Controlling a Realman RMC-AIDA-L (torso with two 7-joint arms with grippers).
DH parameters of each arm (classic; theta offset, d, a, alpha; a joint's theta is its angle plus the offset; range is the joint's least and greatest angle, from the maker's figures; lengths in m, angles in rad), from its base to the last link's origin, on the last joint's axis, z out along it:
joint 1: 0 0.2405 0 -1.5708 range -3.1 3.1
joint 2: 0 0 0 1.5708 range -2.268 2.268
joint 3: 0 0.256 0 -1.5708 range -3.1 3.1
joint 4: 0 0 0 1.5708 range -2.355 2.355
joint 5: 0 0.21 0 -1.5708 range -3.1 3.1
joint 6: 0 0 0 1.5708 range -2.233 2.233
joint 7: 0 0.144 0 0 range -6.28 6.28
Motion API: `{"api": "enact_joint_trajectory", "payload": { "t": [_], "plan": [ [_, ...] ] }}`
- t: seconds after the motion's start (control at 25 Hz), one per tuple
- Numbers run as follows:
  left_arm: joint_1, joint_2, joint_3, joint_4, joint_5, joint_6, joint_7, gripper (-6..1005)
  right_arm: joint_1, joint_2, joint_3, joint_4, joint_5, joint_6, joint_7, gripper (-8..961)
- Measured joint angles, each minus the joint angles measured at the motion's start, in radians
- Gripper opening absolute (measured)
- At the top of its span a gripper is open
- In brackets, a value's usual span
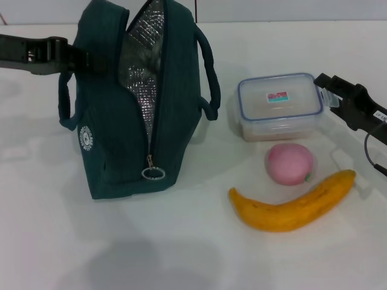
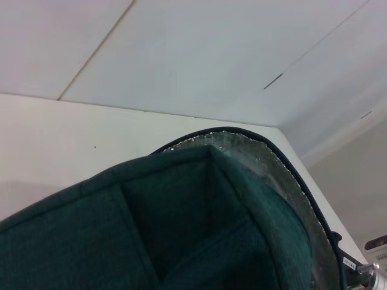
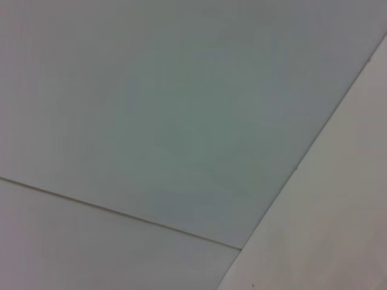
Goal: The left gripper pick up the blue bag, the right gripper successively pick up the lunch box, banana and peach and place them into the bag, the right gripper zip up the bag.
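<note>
The blue bag (image 1: 115, 133) stands upright at the left of the table, its zipper open and the silver lining (image 1: 145, 54) showing, with the ring pull (image 1: 153, 174) low on its end. My left gripper (image 1: 84, 60) reaches in from the left and is shut on the bag's upper side; the bag's fabric (image 2: 151, 235) fills the lower part of the left wrist view. The lunch box (image 1: 279, 106) lies to the right of the bag. The peach (image 1: 290, 164) sits in front of it, and the banana (image 1: 293, 205) in front of the peach. My right gripper (image 1: 325, 90) is open just beside the lunch box's right end.
The white table (image 1: 181, 254) extends in front of the bag and fruit. A black cable (image 1: 370, 154) hangs from the right arm near the banana's tip. The right wrist view shows only a pale wall (image 3: 181, 121) and part of the table.
</note>
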Motion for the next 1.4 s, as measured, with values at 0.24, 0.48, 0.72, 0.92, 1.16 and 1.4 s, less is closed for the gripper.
{"api": "enact_joint_trajectory", "payload": {
  "t": [0.24,0.48,0.72,0.92,1.16,1.4],
  "plan": [
    [-0.005,0.0,0.0,0.0,0.0,0.0,0.004,31,-0.001,0.0,-0.006,-0.001,0.0,-0.006,-0.001,474],
    [-0.003,0.0,0.0,0.0,0.0,0.0,0.012,31,-0.001,0.0,-0.007,-0.001,0.001,-0.011,-0.002,160],
    [-0.002,0.0,0.0,0.0,0.0,0.0,0.012,31,-0.013,0.0,0.003,-0.003,0.027,-0.076,-0.041,97],
    [0.001,-0.005,0.0,0.0,0.0,0.0,0.012,31,-0.028,-0.001,0.003,-0.004,0.096,-0.164,-0.064,97],
    [-0.005,-0.006,0.0,-0.024,-0.001,-0.001,0.011,31,-0.066,-0.007,0.004,-0.077,0.225,-0.313,-0.057,97],
    [-0.022,-0.007,0.004,-0.062,-0.028,-0.001,0.013,31,-0.059,-0.014,0.004,-0.107,0.323,-0.433,-0.038,97]
  ]
}}
